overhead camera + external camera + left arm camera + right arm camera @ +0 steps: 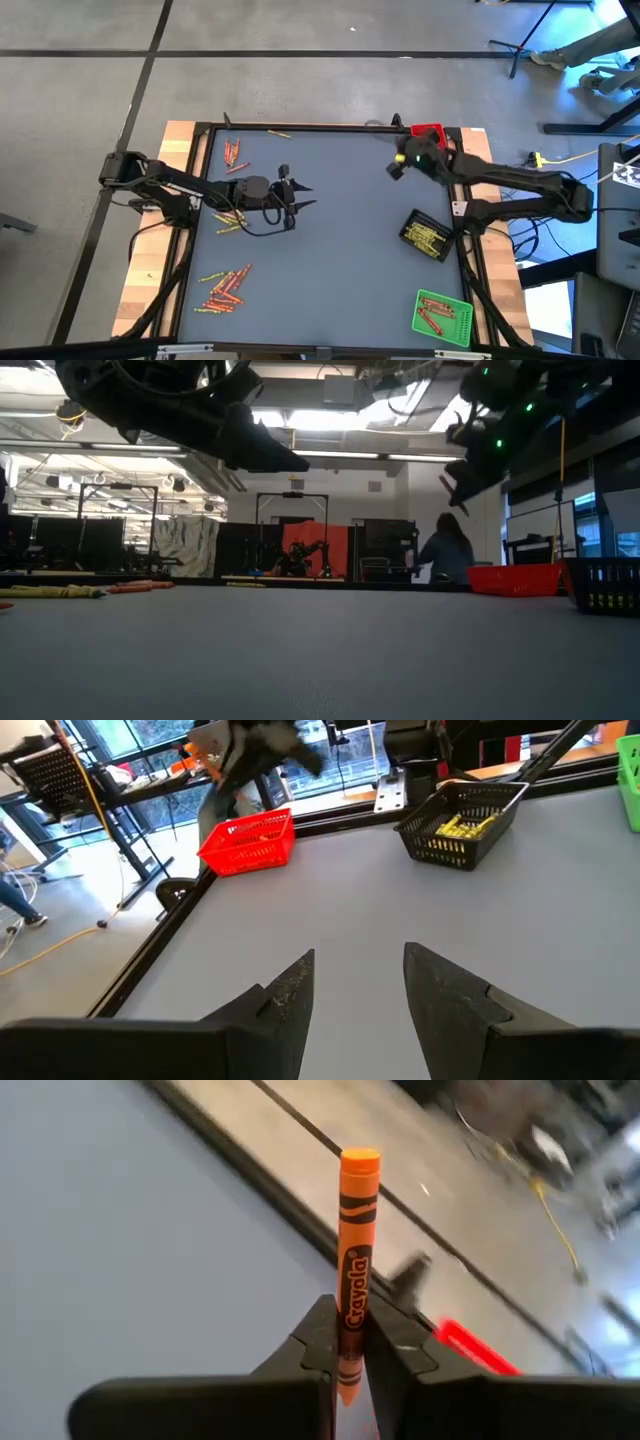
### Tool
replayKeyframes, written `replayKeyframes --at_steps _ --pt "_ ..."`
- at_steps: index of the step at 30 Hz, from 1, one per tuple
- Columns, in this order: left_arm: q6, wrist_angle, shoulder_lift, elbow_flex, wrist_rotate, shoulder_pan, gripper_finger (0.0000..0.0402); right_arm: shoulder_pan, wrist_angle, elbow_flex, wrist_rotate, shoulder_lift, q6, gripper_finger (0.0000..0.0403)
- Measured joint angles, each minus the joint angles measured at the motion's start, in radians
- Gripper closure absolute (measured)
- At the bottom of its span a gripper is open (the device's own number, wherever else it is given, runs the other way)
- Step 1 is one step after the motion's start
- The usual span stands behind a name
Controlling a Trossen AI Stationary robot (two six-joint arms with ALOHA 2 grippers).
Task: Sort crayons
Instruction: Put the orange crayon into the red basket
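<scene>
My right gripper [395,169] hangs above the table's far right part, just short of the red tray [428,132], shut on an orange crayon [354,1250]. My left gripper [300,200] hovers left of the table's middle; its fingers stand open with nothing between them [360,995]. Loose crayons lie flat on the grey table: a red and orange heap [225,285] near the left front, a few [234,152] at the far left, some yellow ones [230,222] under the left arm, and one [278,133] by the far edge. My right gripper pinches the orange crayon between its two fingers [320,1345] on the lower part of its wrapper [352,1320]. The crayon lies along the fingers; its flat end [360,1160] sticks out well past the fingertips. It is lifted clear of the table.
A black tray [425,235] with yellow crayons stands at the right edge, and a green tray [442,315] with red crayons at the near right corner. A raised black frame [300,126] borders the table. A person [448,555] sits in the room beyond.
</scene>
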Motion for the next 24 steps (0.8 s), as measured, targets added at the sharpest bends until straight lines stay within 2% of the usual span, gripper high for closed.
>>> replayKeyframes --at_steps 5,11,14,24 --pt "0.0 0.0 0.0 0.0 0.0 0.0 0.0262 -0.189 -0.015 0.0 -0.081 0.042 0.063 0.0368" --pt "0.0 0.0 0.0 0.0 0.015 -0.001 0.0262 -0.325 -0.037 -0.002 -0.141 0.12 0.101 0.0367" --pt "-0.001 0.0 0.0 0.0 0.016 -0.001 0.0262 -0.372 -0.031 -0.002 -0.171 0.155 0.102 0.0366" --pt "0.02 0.0 0.0 0.0 0.017 -0.002 0.0262 -0.437 -0.073 -0.002 -0.132 0.249 0.135 0.0365"
